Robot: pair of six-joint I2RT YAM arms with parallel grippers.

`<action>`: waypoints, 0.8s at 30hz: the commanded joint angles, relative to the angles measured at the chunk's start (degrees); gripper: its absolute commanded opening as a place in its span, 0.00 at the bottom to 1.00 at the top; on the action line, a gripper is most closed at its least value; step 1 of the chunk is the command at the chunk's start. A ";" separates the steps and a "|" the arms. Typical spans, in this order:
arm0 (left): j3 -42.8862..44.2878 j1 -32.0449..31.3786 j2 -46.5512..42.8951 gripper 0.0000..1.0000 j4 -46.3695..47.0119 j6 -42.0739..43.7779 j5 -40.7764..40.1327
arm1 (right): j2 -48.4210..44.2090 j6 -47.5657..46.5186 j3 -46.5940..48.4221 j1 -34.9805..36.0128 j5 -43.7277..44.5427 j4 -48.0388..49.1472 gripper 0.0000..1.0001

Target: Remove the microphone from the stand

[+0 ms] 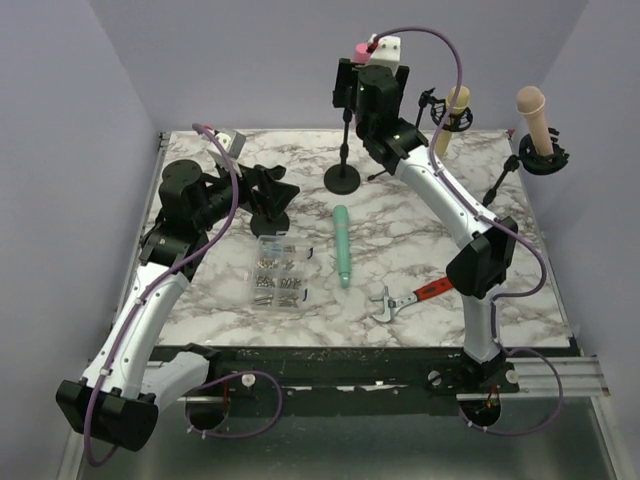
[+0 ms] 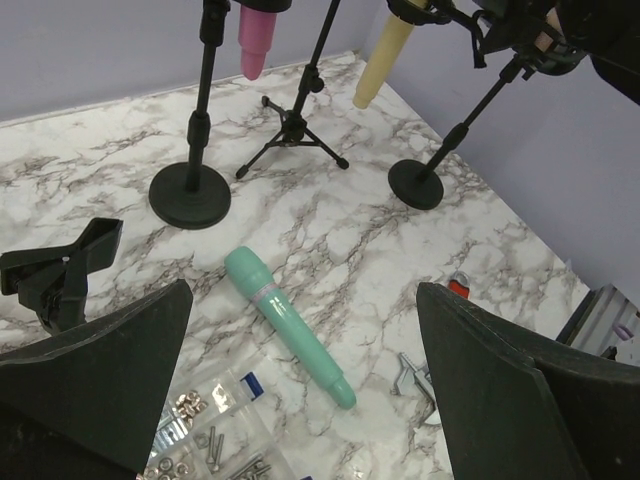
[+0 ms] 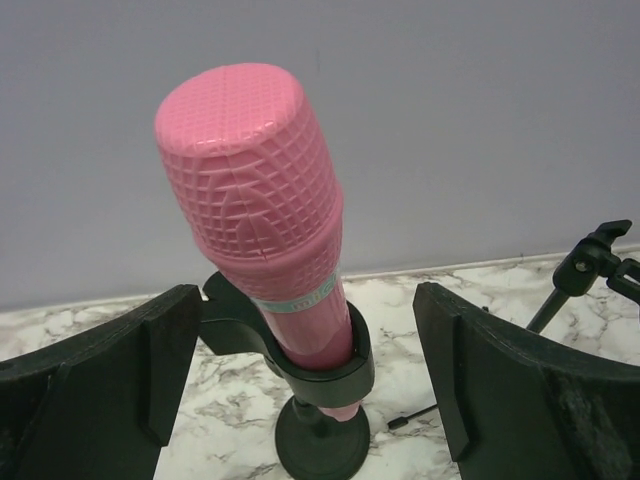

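Observation:
The pink microphone stands tilted in the black clip of its round-based stand at the back of the table. My right gripper is open around it, one finger on each side at clip height, with a gap between each finger and the microphone. From above, the right gripper hides most of the pink microphone, over the stand base. My left gripper hangs open above the table on the left, holding nothing, left of a green microphone lying flat.
A cream microphone on a tripod stand and a beige one on another stand are at the back right. A clear box of screws and a red-handled wrench lie on the marble top.

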 commanded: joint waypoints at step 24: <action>-0.56 -0.32 0.90 0.99 0.49 1.86 1.27 | 6.92 -11.79 1.02 -0.02 6.72 16.04 0.48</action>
